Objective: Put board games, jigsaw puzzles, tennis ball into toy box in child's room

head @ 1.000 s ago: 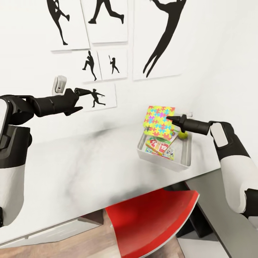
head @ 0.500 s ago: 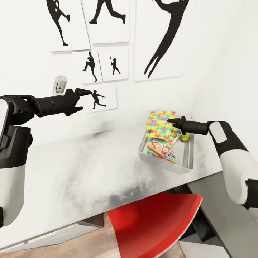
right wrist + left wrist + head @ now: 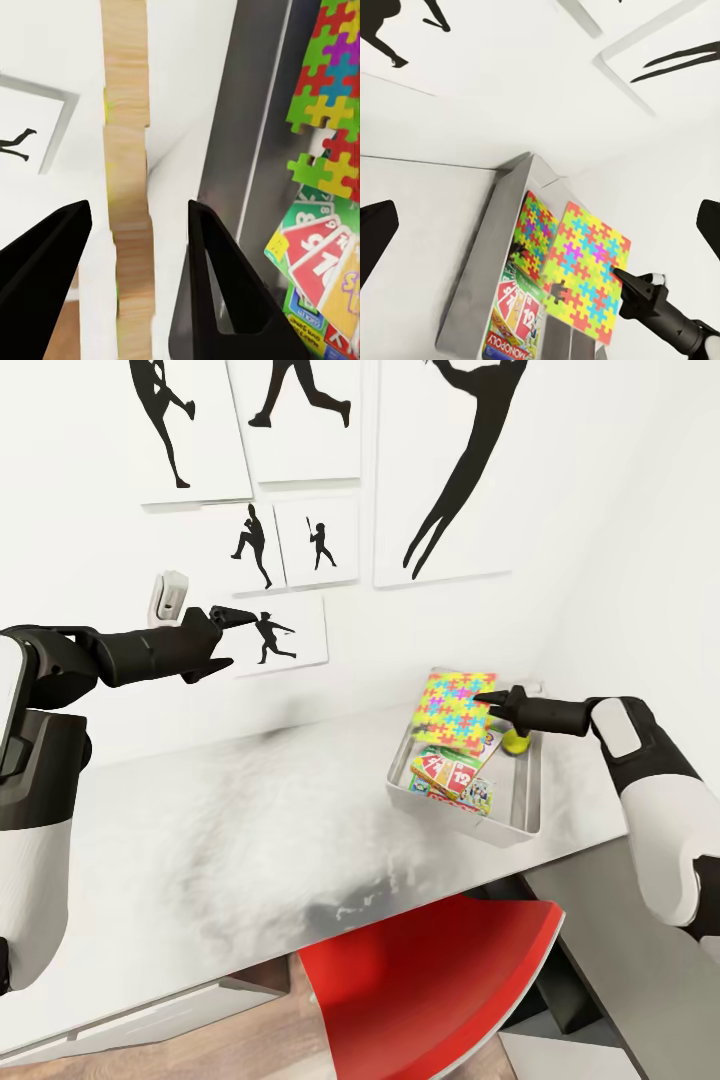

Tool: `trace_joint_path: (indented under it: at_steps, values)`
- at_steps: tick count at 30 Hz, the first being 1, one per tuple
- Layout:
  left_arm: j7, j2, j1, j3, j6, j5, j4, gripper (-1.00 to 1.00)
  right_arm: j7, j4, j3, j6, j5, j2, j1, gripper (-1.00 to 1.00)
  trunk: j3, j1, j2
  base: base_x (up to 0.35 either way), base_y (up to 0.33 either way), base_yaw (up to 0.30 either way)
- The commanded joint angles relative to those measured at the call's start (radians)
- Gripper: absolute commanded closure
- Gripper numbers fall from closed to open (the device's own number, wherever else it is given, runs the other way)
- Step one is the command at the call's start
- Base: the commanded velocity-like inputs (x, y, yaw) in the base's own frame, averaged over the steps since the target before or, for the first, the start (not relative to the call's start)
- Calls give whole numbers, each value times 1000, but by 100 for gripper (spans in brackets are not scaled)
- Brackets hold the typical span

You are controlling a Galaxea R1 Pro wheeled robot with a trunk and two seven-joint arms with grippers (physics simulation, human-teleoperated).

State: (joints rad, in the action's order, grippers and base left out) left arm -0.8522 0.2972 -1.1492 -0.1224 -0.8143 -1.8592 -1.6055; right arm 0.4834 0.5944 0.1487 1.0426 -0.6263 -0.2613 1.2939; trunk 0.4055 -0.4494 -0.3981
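The right end effector [image 3: 487, 700] pinches the upper edge of a jigsaw puzzle box [image 3: 453, 707], and its two black fingers [image 3: 225, 292] are clenched on this thin edge, which looks like a wood-coloured strip between them in the right wrist view. The puzzle box leans tilted over the far part of the toy box [image 3: 528, 800], with its lower edge still above the bin. In the left wrist view a second jigsaw puzzle box [image 3: 535, 232] lies in the bin under the held one [image 3: 585, 268]. Beside them in the bin lie the green and red SKIP-BO box [image 3: 447, 770] and the MONOPOLY box [image 3: 506, 343]. The tennis ball [image 3: 515, 740] sits in the far right corner of the bin, just below the right arm.

The toy box stands on the right end of the pale tabletop [image 3: 230, 830], near the wall. The left end effector [image 3: 232, 637] is released, with its fingers spread apart, and it hangs over the left part of the tabletop, well apart from the bin. Behind it, black baseball-player prints [image 3: 295, 420] hang on the white wall. A red chair [image 3: 430, 970] is under the tabletop.
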Motion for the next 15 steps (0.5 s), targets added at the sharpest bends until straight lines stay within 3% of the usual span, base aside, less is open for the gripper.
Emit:
trace_joint_path:
  at_steps: [1,15]
  values:
    - [-10,1,-1,-1,2,-10,-1,-100,8,0,4,5,9,-3,1,100,2,-1,-2,0,0,0]
    - [-9,0,-1,-2,3,-9,-1,-100,-48,17,9,5,10,-24,-2,100,2,-1,-2,0,0,0]
